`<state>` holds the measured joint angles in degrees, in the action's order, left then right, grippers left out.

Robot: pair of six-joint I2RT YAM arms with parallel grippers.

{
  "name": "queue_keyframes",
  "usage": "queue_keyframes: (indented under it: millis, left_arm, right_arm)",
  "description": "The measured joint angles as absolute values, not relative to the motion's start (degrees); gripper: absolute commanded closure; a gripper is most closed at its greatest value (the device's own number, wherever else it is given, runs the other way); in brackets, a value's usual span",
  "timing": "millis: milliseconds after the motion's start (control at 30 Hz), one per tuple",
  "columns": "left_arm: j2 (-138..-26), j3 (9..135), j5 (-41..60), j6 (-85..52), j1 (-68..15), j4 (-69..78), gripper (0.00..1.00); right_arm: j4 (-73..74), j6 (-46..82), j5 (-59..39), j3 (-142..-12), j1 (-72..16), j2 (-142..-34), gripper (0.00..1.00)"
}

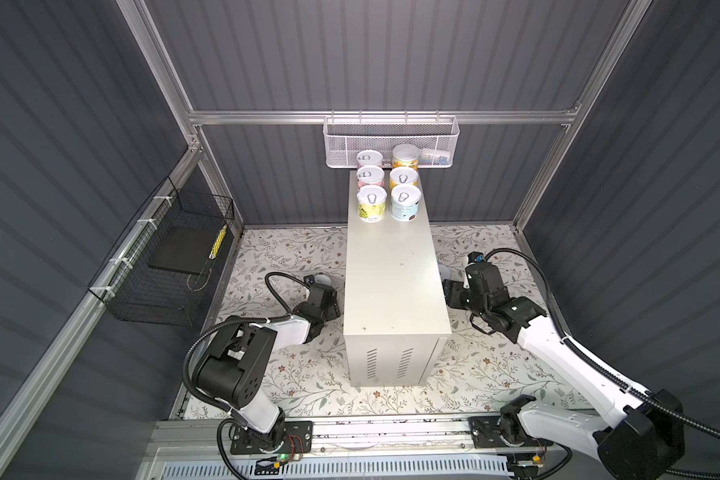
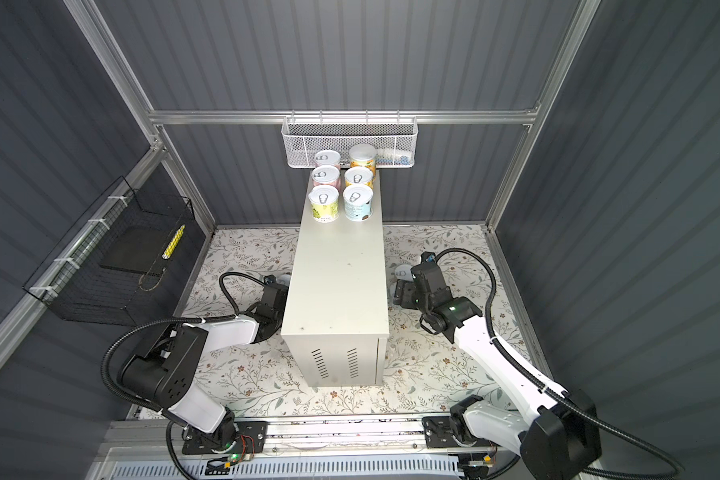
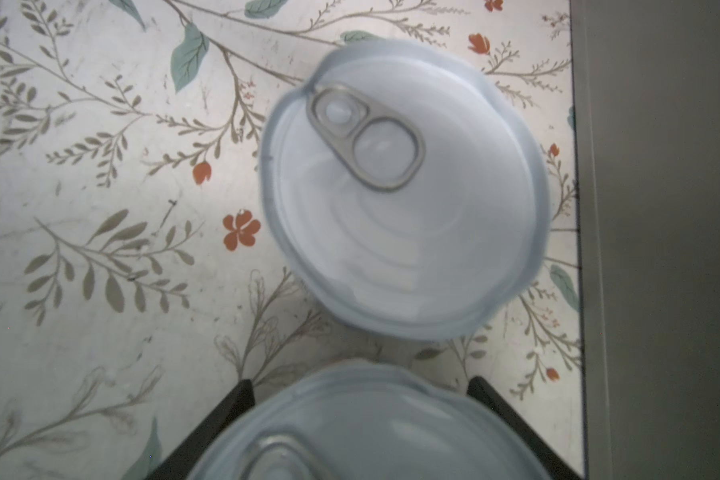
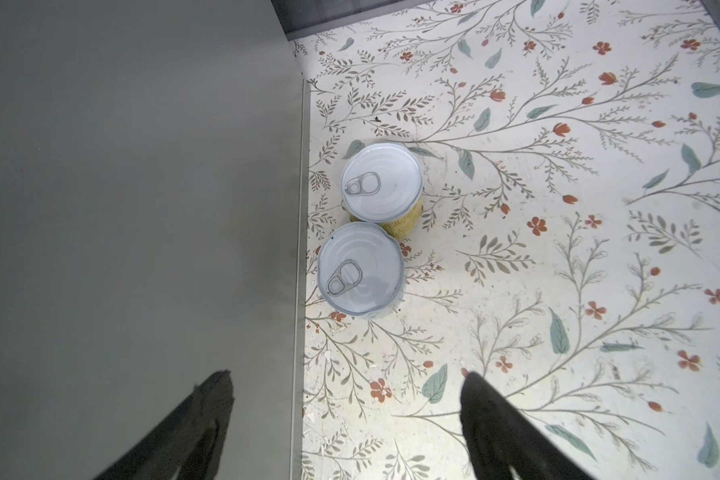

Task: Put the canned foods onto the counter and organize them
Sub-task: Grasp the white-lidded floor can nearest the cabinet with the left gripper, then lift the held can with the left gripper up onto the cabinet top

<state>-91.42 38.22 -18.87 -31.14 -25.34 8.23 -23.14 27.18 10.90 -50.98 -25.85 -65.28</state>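
Black wire basket [image 1: 142, 299] on the left wall: held a dark flat slab [image 1: 181, 249] and a thin yellow item [image 1: 218, 241]. No cans in it.

Left gripper [image 3: 360, 382] was down on the floral surface [image 1: 292, 374], beside the counter's left wall. In the left wrist view its black fingers [image 3: 242, 399] flanked the near can [image 3: 371, 428] on both sides with no gap showing. Judged: clamped on that can, grasp step in hand. The far can [image 3: 404, 195] stood upright just beyond, apart from the near one.

Next move, as a judgement: a straight lift, high enough to clear the far can and the counter's edge, then a carry over the top.

Counter [image 1: 393, 282]: six cans [image 1: 403, 178] stood upright at its far end, in two rows of three. The near stretch of the top was bare. A fair spot looked to be in front of the yellow-labelled can [image 1: 372, 203]. Roughly six up, four left on the floor.

White mesh basket [image 1: 346, 141] on the back rail: one small pale item at its right end, too small to identify.

Right gripper [image 4: 346, 380] hung over the floral surface beside the counter's right wall, jaws wide, nothing between them. Ahead of it, the yellow-sided can [image 4: 381, 183] and the second can [image 4: 360, 270] stood close together on the floral surface, just beside the counter's wall.
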Motion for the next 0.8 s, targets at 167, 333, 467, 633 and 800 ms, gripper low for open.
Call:
queue_keyframes:
  millis: [167,333,467,633,800]
  left_arm:
    - [-85.25,38.2,-18.46,-31.11,-25.47,-0.97,1.0]
    - [-75.92,40.73,-18.5,-30.61,-25.47,-11.11,1.0]
    - [-70.41,45.93,-19.0,-29.3,-25.47,-18.28,1.0]
    - [-67.44,55.79,-21.56,-25.89,-25.47,-27.46,1.0]
    - [-67.37,64.29,-24.23,-21.96,-25.47,-34.96,1.0]
  right_arm:
    - [-23.16,27.27,10.87,-50.57,-25.87,-65.28,0.13]
    - [-23.2,27.44,10.92,-49.84,-25.87,-63.18,0.13]
    - [-22.98,27.42,11.07,-49.84,-25.85,-62.22,0.13]
    - [-22.87,27.44,11.09,-49.84,-25.61,-61.1,0.12]
    - [-22.7,27.44,11.27,-49.78,-24.91,-59.86,0.12]
